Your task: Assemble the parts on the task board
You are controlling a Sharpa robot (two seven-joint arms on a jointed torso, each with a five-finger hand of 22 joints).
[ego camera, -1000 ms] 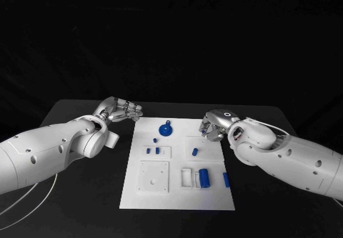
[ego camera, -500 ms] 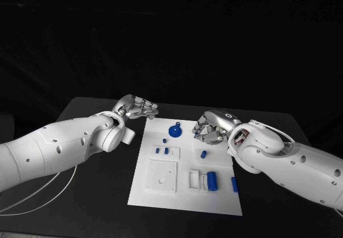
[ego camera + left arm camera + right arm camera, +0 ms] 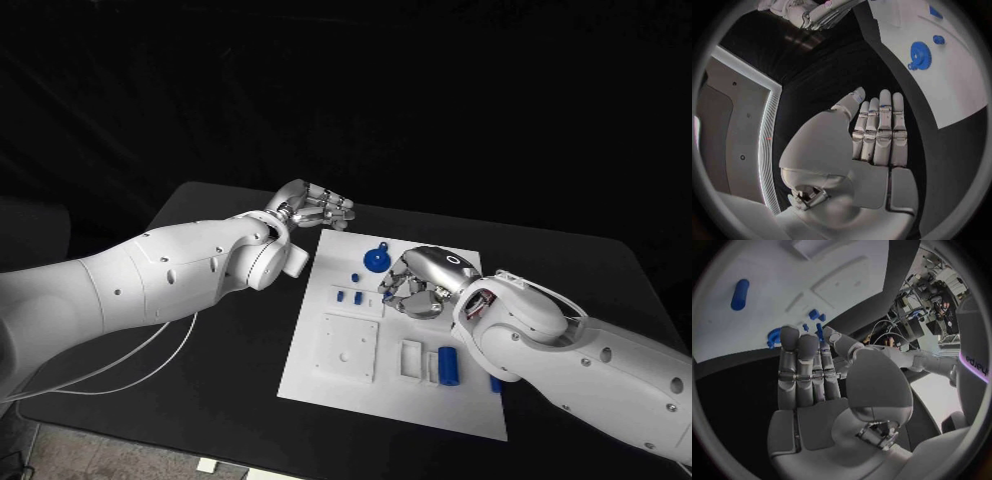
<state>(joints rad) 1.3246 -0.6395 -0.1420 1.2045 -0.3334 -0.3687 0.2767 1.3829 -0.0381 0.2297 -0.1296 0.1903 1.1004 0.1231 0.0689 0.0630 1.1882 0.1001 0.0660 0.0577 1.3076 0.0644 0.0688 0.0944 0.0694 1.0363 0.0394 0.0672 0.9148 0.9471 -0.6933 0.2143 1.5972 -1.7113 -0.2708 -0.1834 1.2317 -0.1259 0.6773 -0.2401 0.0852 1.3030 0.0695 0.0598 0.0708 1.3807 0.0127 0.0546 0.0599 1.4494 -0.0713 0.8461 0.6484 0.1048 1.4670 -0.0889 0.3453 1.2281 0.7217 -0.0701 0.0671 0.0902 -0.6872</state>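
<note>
White task board on the black bench, with blue parts, a cylinder near, a gear far. Right hand, fingers closed on a small blue part, hovers mid-board. Left hand, released, lies beyond the board's far-left corner.

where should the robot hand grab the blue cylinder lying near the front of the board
Probably across the middle of the blue cylinder, coming straight down from above. It lies flat on the task board, its long curved sides exposed, so fingers can close on either side. A white holder sits close beside it, leaving less room there.
</note>
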